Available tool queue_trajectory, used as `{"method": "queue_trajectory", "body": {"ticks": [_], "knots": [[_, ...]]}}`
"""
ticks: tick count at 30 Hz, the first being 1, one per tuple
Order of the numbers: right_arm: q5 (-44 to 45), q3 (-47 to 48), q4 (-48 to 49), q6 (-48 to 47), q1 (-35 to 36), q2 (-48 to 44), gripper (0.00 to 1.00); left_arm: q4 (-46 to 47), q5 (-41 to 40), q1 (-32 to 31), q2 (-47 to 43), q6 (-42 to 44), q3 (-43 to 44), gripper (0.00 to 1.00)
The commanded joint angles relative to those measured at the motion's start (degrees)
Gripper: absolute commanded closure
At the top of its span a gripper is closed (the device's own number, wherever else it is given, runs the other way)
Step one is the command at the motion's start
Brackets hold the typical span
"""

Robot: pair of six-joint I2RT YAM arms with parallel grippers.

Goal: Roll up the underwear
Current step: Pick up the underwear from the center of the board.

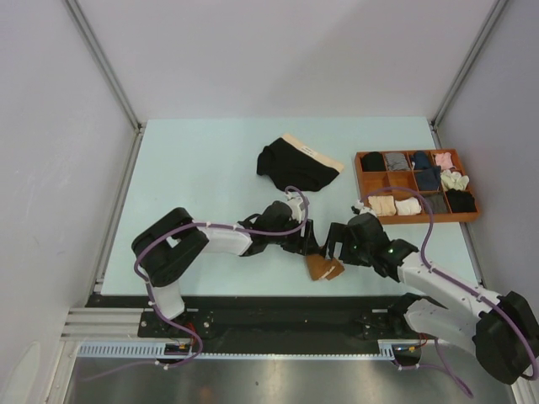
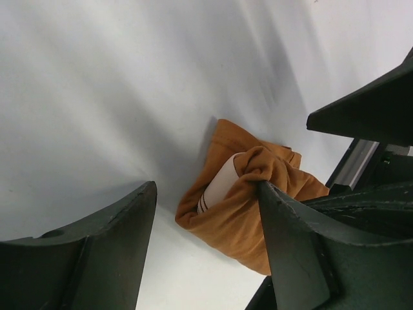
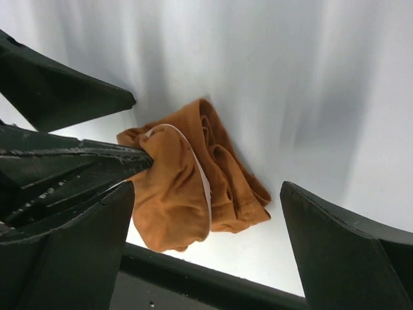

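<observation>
Pale blue-green table [image 1: 210, 168] fills most of what we see from above, with white walls on three sides. Next in size are the arms. The left arm [image 1: 210, 240] reaches in from the near left and the right arm [image 1: 446, 295] from the near right, and their tips meet low over the middle of the table's near edge.

At the right side of the table stands a reddish-brown tray [image 1: 360, 172] split into compartments. Most of these hold small bundles of cloth in black, grey, dark blue, pink and cream.

Left of the tray, apart from the arms, the black briefs [image 1: 290, 166] lie loose and crumpled, their beige waistband [image 1: 316, 153] on the far side.

The brown briefs [image 1: 322, 267] lie on the table close to its near edge, just below where the arms meet. From the wrists we see them bunched into a loose, partly folded lump with a pale striped band showing in the fold.

The left gripper [image 2: 206, 187] has its fingers partly open. One finger [image 2: 290, 245] touches the brown cloth and the other stands clear, so nothing is pinched. The right gripper [image 3: 206, 187] is spread wide, with the lump lying between its fingers. We cannot tell whether its nearer finger brushes the cloth.
</observation>
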Motion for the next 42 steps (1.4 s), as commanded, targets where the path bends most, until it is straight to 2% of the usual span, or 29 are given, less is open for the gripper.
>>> {"method": "queue_trajectory", "body": {"ticks": [1, 7, 13, 19, 22, 26, 31, 33, 34, 36, 37, 42], "knots": [[-11.0, -0.28, 4.55, -2.99, -4.02, 1.36, 0.01, -4.71, -2.23, -1.23, 1.59, 0.85, 0.92, 0.3], [-16.2, -3.35, 6.84, -1.59, -6.4, 2.94, 0.06, -4.97, -2.67, -1.58, 1.5, 0.41, 0.92, 0.3], [-17.78, -5.55, 8.49, 0.17, -7.11, 2.94, 0.09, -4.79, -2.5, -1.67, 0.8, 0.41, 0.22, 0.31], [-19.11, -5.47, 10.97, 0.97, -6.93, 4.97, 0.18, -4.97, -2.76, -1.67, 0.36, 0.5, 0.13, 0.31], [-18.85, -4.59, 10.36, 0.88, -6.67, 5.14, 0.26, -5.14, -3.11, -1.75, -0.08, 0.41, 0.04, 0.31], [-18.05, -3.88, 9.91, 0.62, -6.41, 6.19, 0.47, -4.88, -3.11, -1.84, -0.43, 0.24, -0.13, 0.31], [-18.75, -3.36, 12.02, 1.23, -5.53, 8.74, 0.6, -4.88, -3.2, -2.11, -0.69, -0.03, -0.22, 0.31], [-18.58, -2.83, 12.46, 1.15, -5.0, 9.27, 0.73, -5.14, -3.02, -2.11, -1.05, -0.2, 0.13, 0.3], [-18.67, -2.74, 12.55, 1.06, -5.08, 9.53, 0.78, -6.1, -3.02, -2.02, -1.31, -0.2, 0.39, 0.27], [-18.93, -2.57, 12.64, 0.88, -5.35, 9.19, 0.95, -7.6, -3.99, -1.84, -2.71, -0.2, 1.44, 0.22], [-18.93, -2.13, 12.29, 0.71, -5.7, 8.75, 1.0, -8.39, -4.25, -1.15, -3.41, -0.2, 1.89, 0.17], [-17.79, 1.91, 4.32, -3.5, -10.08, 1.74, 1.0, -17.24, -6.45, 4.21, -12.53, -0.12, 3.73, 0.08]]}}
